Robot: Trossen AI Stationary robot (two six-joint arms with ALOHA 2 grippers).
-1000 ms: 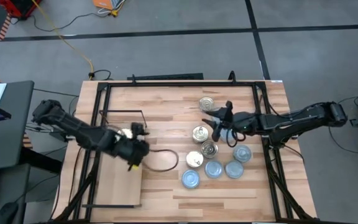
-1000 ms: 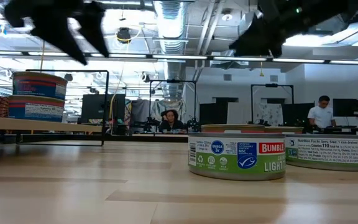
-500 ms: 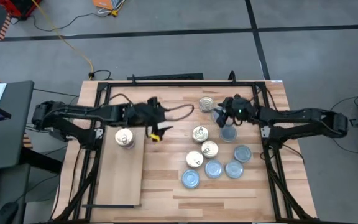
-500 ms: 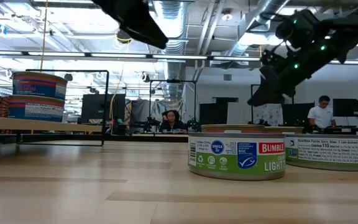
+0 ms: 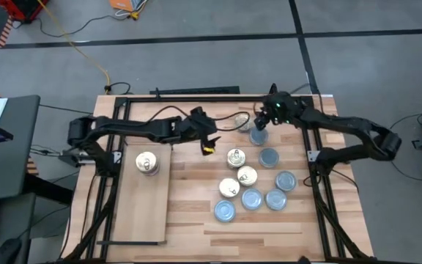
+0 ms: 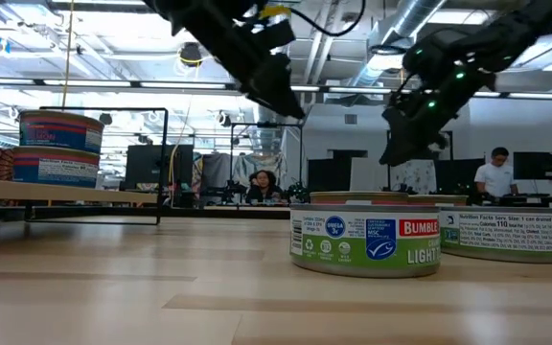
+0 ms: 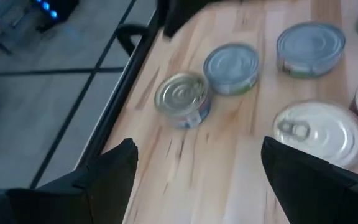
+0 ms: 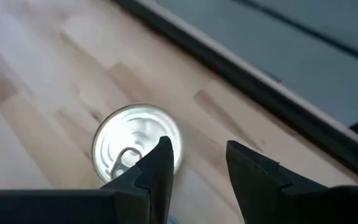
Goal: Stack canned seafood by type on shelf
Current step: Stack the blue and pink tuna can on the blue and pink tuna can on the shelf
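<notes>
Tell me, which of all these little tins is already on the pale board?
The gold-topped tin at the board's far end. It sits apart, stacked on another tin; all the rest lie loose on the slatted tabletop.

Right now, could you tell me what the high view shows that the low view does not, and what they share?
Only the high view shows the shelf's bare top and the loose tins' lids, gold and blue-silver. Only the low view shows the labels, two tins stacked on the shelf, and people in the room behind. Both show the left gripper and right gripper raised above the tins.
</notes>
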